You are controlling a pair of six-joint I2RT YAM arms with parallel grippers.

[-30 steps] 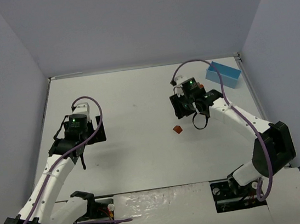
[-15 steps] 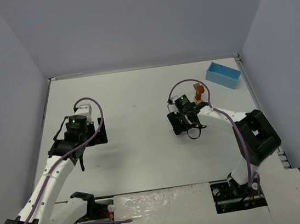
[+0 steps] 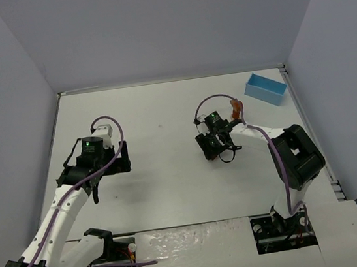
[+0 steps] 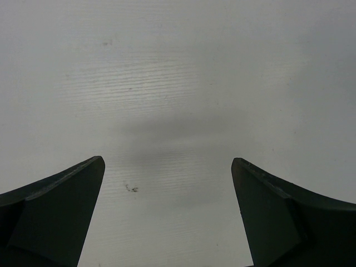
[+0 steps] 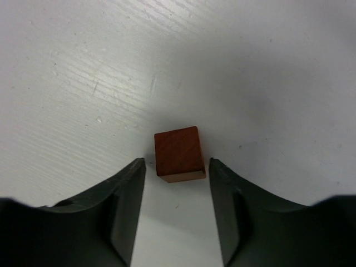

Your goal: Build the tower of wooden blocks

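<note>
Tower barely begun, I judge: my right gripper (image 5: 177,162), fingers parted, straddles an ungrasped red-brown cube (image 5: 178,153) at wrist-view centre, a small orange stack (image 3: 235,108) stands right of overhead centre, and my left gripper (image 4: 167,167) hangs wide, empty.

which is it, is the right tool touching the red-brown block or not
Apart. The right wrist view shows the right tool open around the red-brown block, with a thin strip of white table visible on both sides of the block.
</note>
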